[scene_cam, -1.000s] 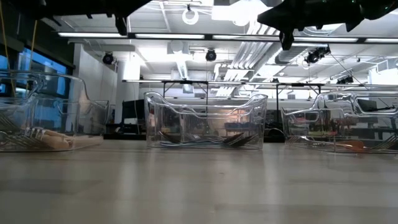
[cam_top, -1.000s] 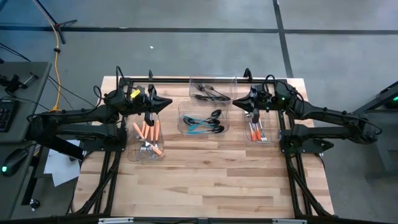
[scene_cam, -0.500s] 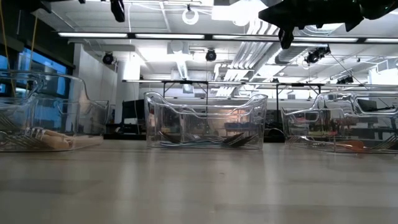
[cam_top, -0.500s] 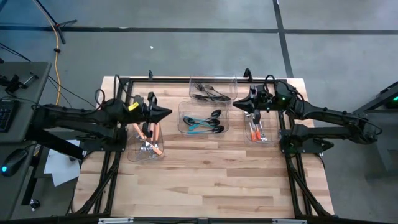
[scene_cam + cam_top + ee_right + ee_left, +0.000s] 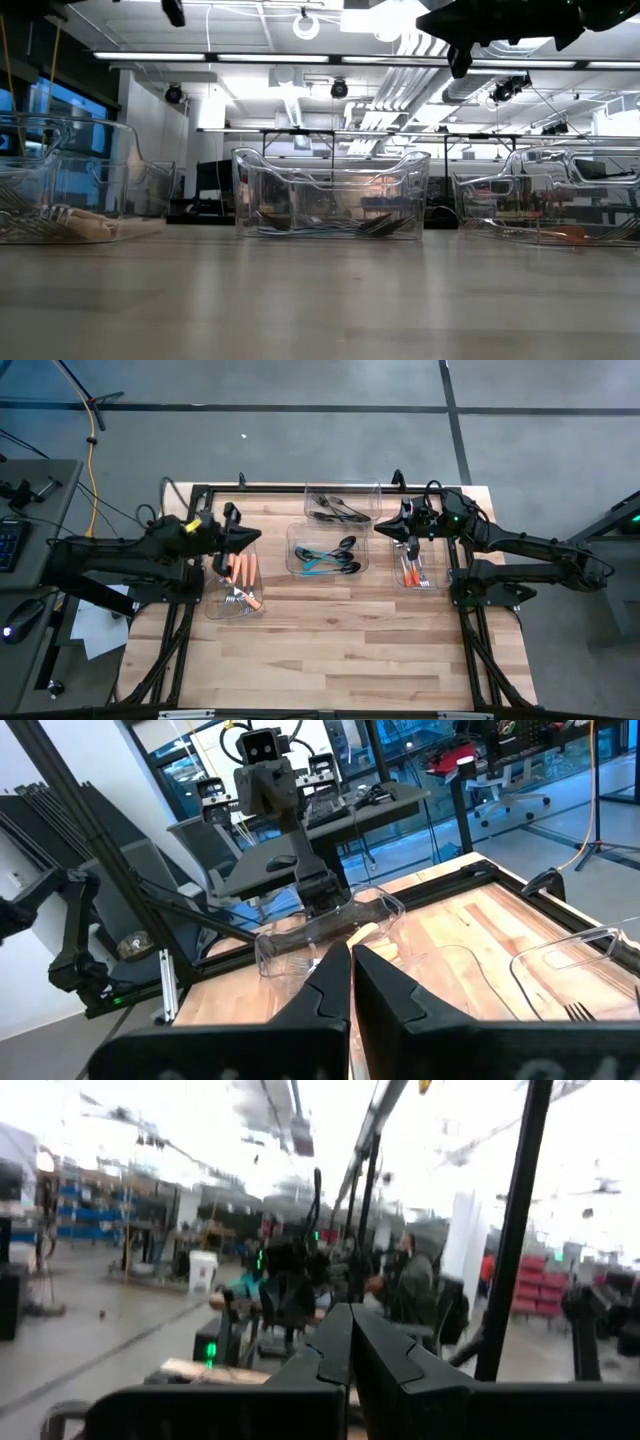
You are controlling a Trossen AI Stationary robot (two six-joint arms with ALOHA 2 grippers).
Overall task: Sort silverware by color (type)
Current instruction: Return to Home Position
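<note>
Silverware all lies sorted in four clear hard-plastic bins, none loose on the pale wood-plank tabletop: orange-handled forks with metal tines in the left bin, teal-handled pieces in the middle bin, thin all-black pieces in the far bin, more orange handles in the right bin, so sorting looks done. Left pincer hangs high over the left bin's far edge, dark fingers pressed together on nothing; right pincer hovers between middle and right bins, likewise closed and empty, probably parked clear since nothing remains to pick
</note>
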